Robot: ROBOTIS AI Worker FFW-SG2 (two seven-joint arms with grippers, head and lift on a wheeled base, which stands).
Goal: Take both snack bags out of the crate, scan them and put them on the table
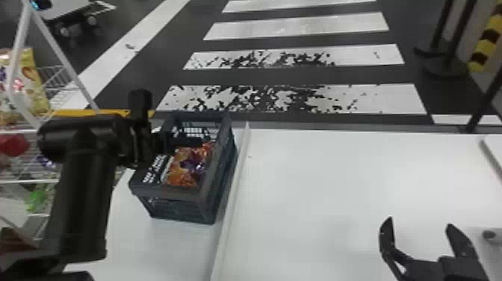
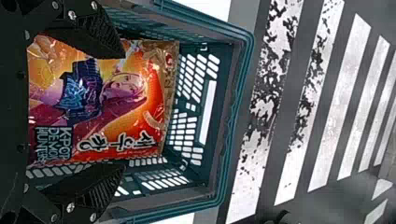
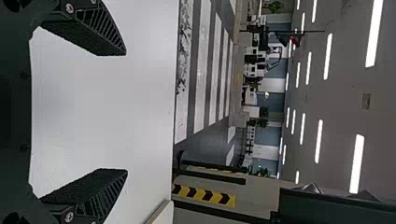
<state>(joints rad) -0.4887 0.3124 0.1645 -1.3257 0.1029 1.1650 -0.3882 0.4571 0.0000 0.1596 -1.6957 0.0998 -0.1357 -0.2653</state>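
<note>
White-striped dark floor (image 1: 407, 76), wire rack (image 1: 56, 80), yellow-black post (image 1: 485, 41), ceiling lights (image 3: 357, 163)

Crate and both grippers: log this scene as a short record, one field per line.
crate: on the white surface, left of the raised strip
crate contents: a snack bag, orange, red and purple
left gripper: at the crate, fingers apart, with the bag in view between them
right gripper: fingers apart and empty, above the table
task stage: this bag not yet out of the crate
</note>
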